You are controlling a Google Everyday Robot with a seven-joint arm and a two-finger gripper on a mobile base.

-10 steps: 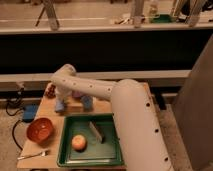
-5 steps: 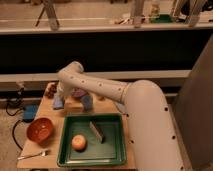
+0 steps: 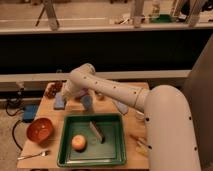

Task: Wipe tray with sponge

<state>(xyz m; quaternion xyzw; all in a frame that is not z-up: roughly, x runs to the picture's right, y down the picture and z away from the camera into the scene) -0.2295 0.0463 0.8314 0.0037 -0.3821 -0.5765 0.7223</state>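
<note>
Camera view: gripper [image 3: 64, 100] sits beyond the tray [image 3: 65, 150]; finger state cannot be determined. Sponge [image 3: 59, 101] appears soft, light; pinch its 2 long sides.

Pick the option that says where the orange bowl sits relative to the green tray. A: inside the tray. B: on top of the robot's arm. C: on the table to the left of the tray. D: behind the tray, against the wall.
C: the orange bowl stands on the wooden table just left of the green tray, outside its rim, while the pincer is behind the tray's far-left corner.
</note>
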